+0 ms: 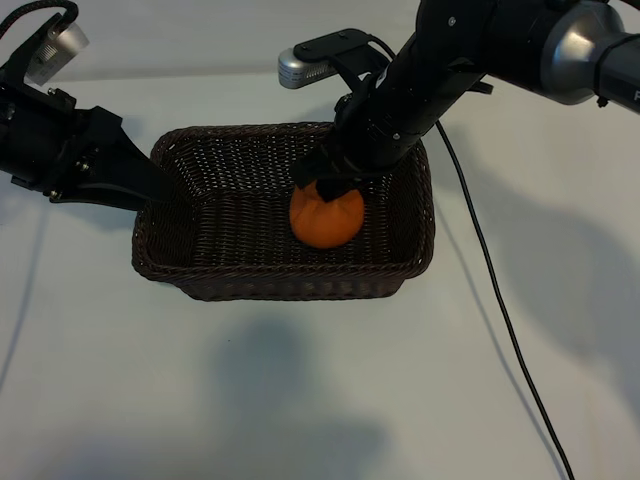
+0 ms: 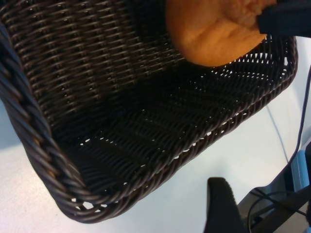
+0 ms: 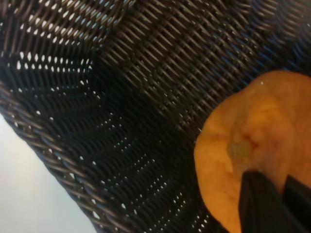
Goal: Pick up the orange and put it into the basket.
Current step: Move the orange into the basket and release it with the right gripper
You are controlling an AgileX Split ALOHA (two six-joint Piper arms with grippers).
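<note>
The orange (image 1: 326,218) is inside the dark wicker basket (image 1: 280,283), right of its middle. My right gripper (image 1: 328,188) reaches down from the upper right and is shut on the orange's top, puckering the skin. In the right wrist view its dark fingers (image 3: 260,204) pinch the orange (image 3: 233,145) over the woven floor (image 3: 121,73). Whether the fruit touches the floor I cannot tell. My left gripper (image 1: 165,195) is at the basket's left wall, open. One finger (image 2: 222,206) shows apart from the basket's rim (image 2: 43,145); the other is hidden. The orange (image 2: 214,34) shows there too.
The basket stands on a white table (image 1: 320,400). A black cable (image 1: 497,300) runs across the table to the right of the basket, toward the front edge. The right arm's bulk hangs over the basket's far right corner.
</note>
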